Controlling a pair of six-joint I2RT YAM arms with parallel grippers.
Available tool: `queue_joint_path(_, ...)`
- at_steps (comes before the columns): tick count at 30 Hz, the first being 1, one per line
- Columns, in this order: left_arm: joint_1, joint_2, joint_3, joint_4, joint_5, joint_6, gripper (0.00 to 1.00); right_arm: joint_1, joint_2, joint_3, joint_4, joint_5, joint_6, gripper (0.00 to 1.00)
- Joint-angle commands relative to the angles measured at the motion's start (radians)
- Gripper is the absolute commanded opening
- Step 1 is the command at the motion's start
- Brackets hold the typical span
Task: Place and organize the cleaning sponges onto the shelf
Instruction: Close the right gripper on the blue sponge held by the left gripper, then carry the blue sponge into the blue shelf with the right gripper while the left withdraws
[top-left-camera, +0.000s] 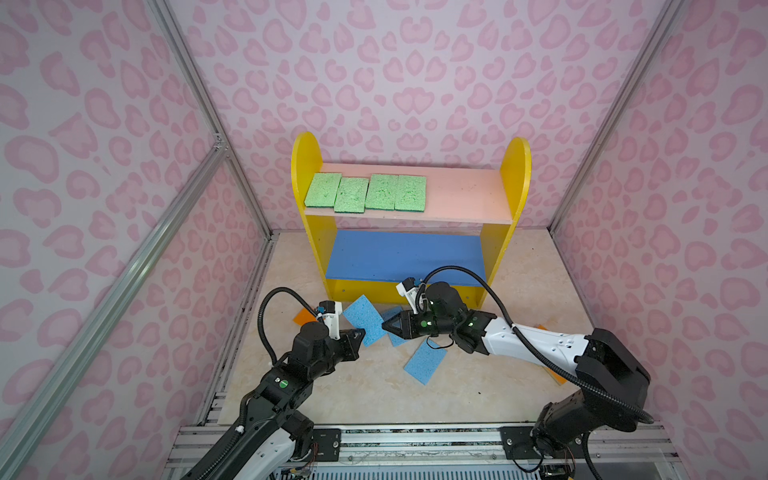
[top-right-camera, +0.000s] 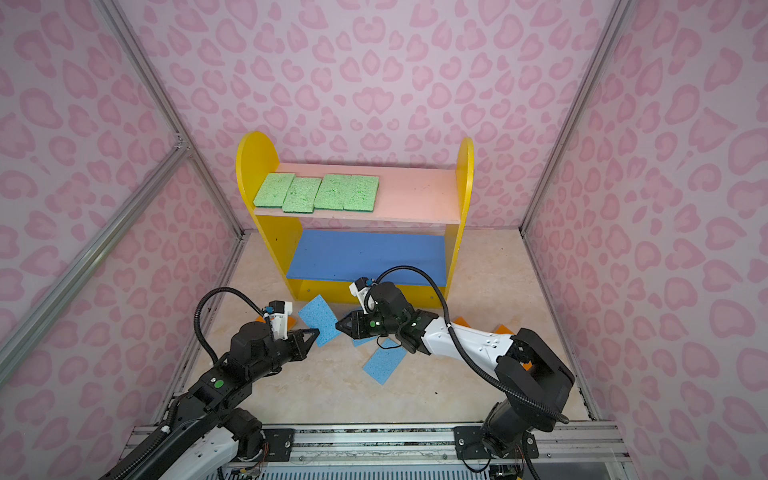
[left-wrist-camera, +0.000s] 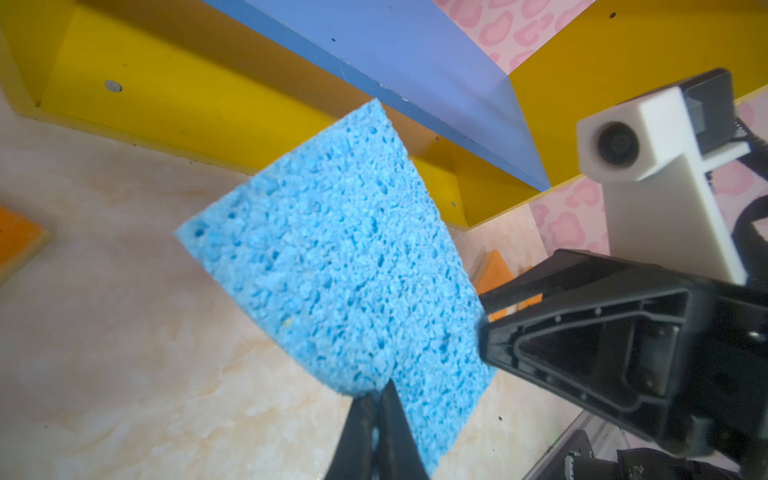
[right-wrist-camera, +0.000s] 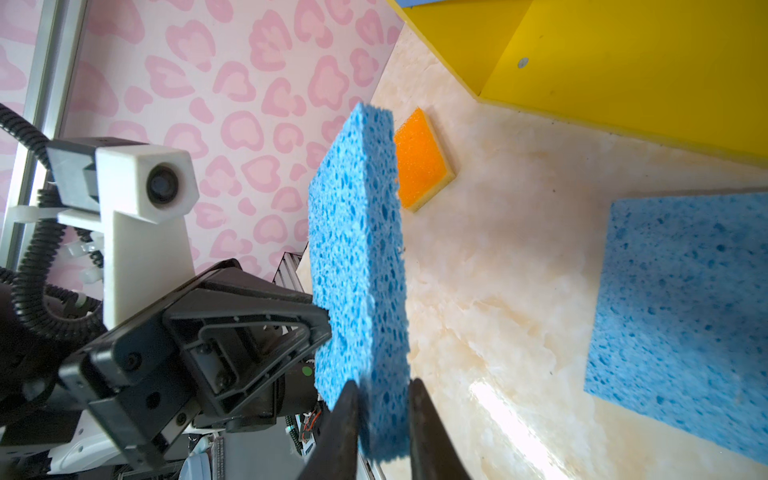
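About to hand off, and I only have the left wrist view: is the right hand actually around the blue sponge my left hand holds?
Observer: The right wrist view shows the right hand with a finger along each face of the blue sponge; clamped or not, I cannot tell.
Operator: What's been put away?
Observer: Four green sponges sit in a row on the pink top board.
Operator: Any other blue ones?
Observer: Two: the near blue sponge lies clear on the tabletop, the far blue sponge partly under the right hand.
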Motion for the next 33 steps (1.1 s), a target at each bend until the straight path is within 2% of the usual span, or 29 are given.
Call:
queue_joint_path(1, 0.002, 0.001, 0.014, 0.021, 0.010, -0.005, 0.04, 0.000, 0.004, -0.009, 0.050, -0.025, 0.016, 0.15)
queue_joint_path(5, 0.005, -0.002, 0.017, 0.026, 0.012, -0.007, 0.04, -0.001, 0.007, -0.018, 0.069, -0.032, 0.026, 0.06)
queue_joint_path(7, 0.005, -0.002, 0.019, 0.026, 0.016, -0.008, 0.09, -0.003, 0.003, -0.022, 0.077, -0.028, 0.033, 0.03)
queue_joint_path(8, 0.006, -0.003, 0.020, 0.026, 0.017, -0.006, 0.19, -0.005, 0.000, -0.026, 0.079, -0.025, 0.036, 0.02)
queue_joint_path(10, 0.006, -0.013, 0.022, 0.019, 0.020, 0.000, 0.47, -0.012, -0.010, -0.034, 0.084, -0.013, 0.045, 0.00)
queue_joint_path(11, 0.007, -0.025, 0.022, 0.012, 0.013, 0.000, 0.69, -0.016, -0.017, -0.040, 0.087, -0.006, 0.050, 0.00)
queue_joint_path(12, 0.006, -0.041, 0.020, 0.003, -0.006, -0.004, 1.00, -0.022, -0.026, -0.046, 0.088, 0.005, 0.054, 0.00)
queue_joint_path(21, 0.008, -0.208, -0.046, -0.122, -0.240, -0.073, 0.98, -0.080, -0.080, -0.071, 0.144, 0.092, 0.137, 0.00)
queue_joint_path(26, 0.008, -0.273, -0.131, -0.132, -0.262, -0.126, 0.98, -0.085, -0.060, -0.026, 0.153, 0.170, 0.176, 0.00)
queue_joint_path(33, 0.009, -0.334, -0.220, -0.148, -0.280, -0.160, 0.98, -0.084, 0.048, 0.099, 0.145, 0.257, 0.225, 0.00)
